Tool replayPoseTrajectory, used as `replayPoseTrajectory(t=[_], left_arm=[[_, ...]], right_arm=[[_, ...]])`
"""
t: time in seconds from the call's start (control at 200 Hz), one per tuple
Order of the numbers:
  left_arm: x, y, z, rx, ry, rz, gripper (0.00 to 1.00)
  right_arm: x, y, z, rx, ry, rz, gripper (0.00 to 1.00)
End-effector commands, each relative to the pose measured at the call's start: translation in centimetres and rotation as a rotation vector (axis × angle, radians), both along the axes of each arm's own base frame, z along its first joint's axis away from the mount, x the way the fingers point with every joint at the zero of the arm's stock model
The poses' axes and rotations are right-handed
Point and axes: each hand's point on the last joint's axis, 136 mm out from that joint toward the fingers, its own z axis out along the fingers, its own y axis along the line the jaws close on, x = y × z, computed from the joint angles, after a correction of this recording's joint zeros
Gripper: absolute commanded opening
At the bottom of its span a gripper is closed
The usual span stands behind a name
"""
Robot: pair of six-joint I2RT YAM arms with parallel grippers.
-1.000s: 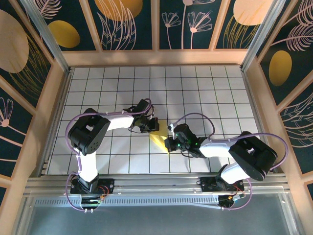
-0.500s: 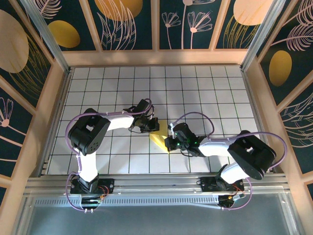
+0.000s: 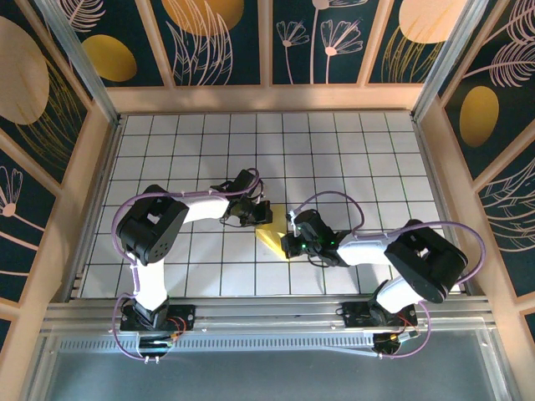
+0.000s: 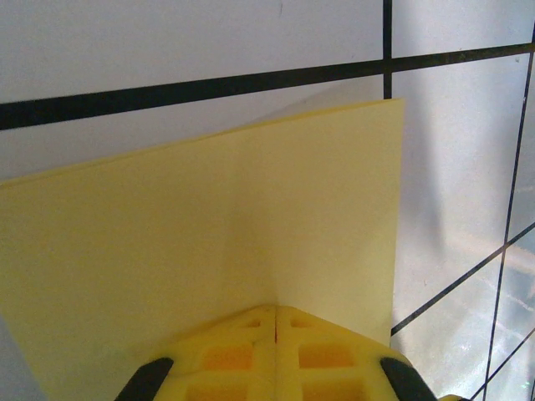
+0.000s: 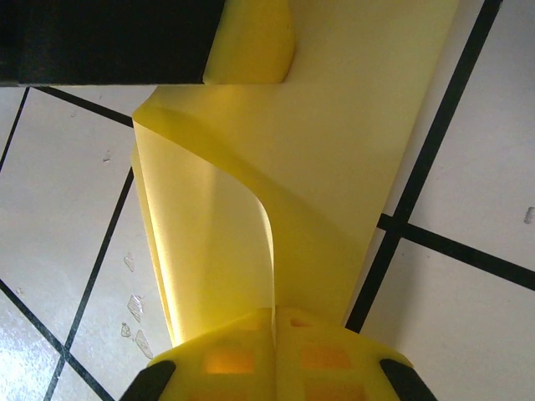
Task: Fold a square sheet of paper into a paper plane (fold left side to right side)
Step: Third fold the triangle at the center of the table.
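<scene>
Square sheet of paper [image 3: 272, 240]: on tiled table [image 3: 334, 150] between arms, one flap curled over. Thin, light, limp; creases readily, likely slides on smooth top. Left gripper [image 4: 276, 334]: shut, tips on flat part, pinning or pinching unclear. Right gripper [image 5: 274, 334]: shut on curled flap edge. Grip at edges only.

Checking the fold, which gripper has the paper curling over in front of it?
The right gripper: the sheet bows up into a loop there; at the left gripper it looks flat.
</scene>
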Motion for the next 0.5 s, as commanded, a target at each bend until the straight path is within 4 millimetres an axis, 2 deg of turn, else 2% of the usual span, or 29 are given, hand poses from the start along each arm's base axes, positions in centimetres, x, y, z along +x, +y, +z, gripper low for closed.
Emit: replayPoseTrajectory(t=[0.0,0.205,0.36,0.495], left_arm=[[-1.4,2.0,-2.9,0.116,0.049,0.012,0.04],[-0.6,1.8,-1.9,0.113,0.014,0.013,0.14],[1.8,1.5,0.8,0.088,-0.048,0.028,0.24],[4.3,2.4,3.8,0.067,-0.116,0.071,0.26]], right_arm=[[0.4,-0.1,-0.2,-0.019,0.007,-0.011,0.00],[-0.2,-0.4,-1.0,-0.033,0.037,-0.004,0.00],[-0.8,-0.7,-1.7,-0.042,0.064,-0.004,0.00],[-1.0,-0.8,-1.8,-0.043,0.073,-0.007,0.00]])
